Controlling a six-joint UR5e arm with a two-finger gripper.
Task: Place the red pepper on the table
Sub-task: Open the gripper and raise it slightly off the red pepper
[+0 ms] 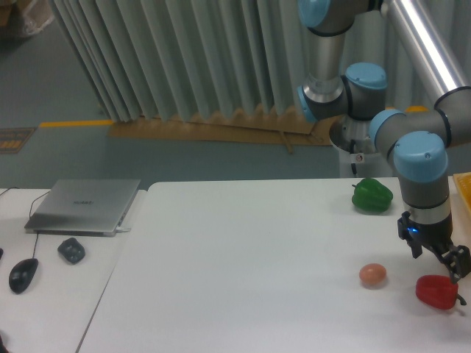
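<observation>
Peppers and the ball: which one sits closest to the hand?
The red pepper, directly under the hand at the table's right edge. The ball lies further left; the green pepper sits further back.

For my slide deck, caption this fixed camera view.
Red pepper resting on the table, end effector just above it.

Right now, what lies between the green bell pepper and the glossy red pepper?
Only the open gripper over bare white table between green bell pepper and red pepper, camera view.

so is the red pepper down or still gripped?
Down: red pepper rests on the table, gripper open just above it.
</observation>
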